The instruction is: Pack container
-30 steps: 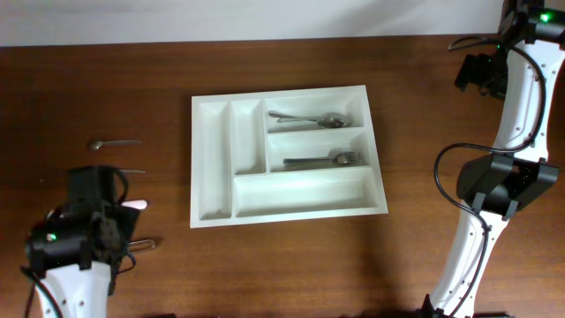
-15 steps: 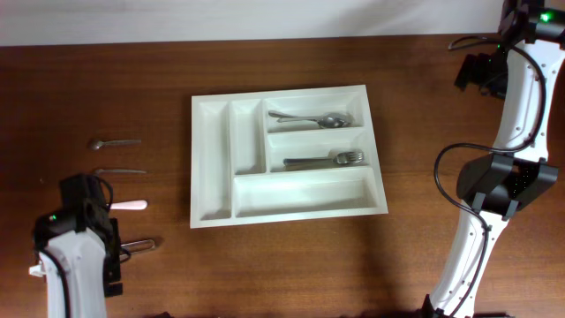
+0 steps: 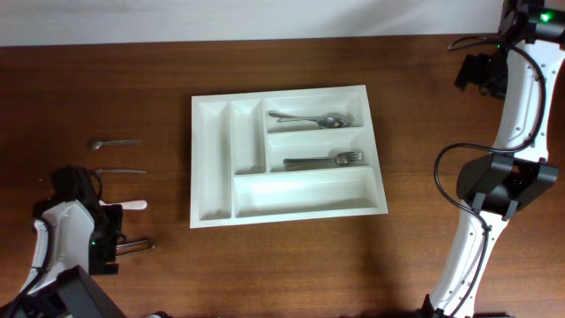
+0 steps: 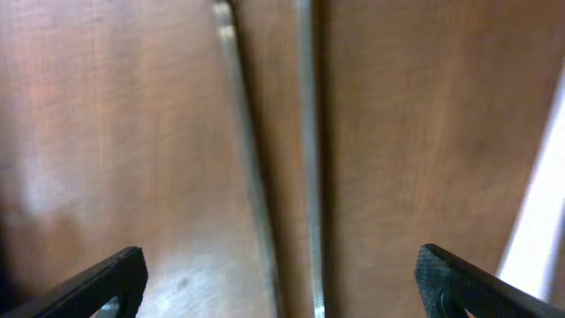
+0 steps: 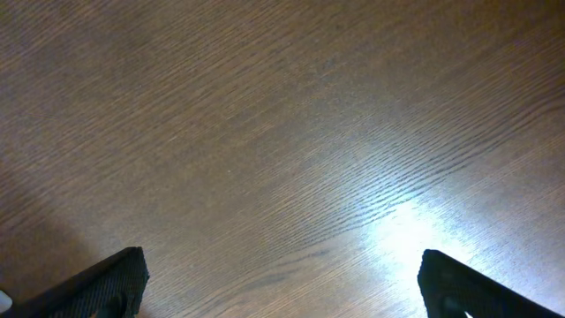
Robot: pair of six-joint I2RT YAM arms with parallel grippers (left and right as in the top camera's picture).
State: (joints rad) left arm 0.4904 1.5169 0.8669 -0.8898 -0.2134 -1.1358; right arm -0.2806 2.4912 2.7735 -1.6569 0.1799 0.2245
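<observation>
Gaping left pincer [image 4: 281, 283] over metal utensil [image 4: 309, 177]

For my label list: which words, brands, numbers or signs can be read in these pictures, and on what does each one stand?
None can be read. No text shows on the tray, the spoon and fork in it, the table, the left arm or the right arm.
The handles in the left wrist view are too blurred to show any stamp.

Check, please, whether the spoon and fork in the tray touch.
Apart. The overhead view shows the spoon and the fork in separate compartments of the container, divided by a wall.
</observation>
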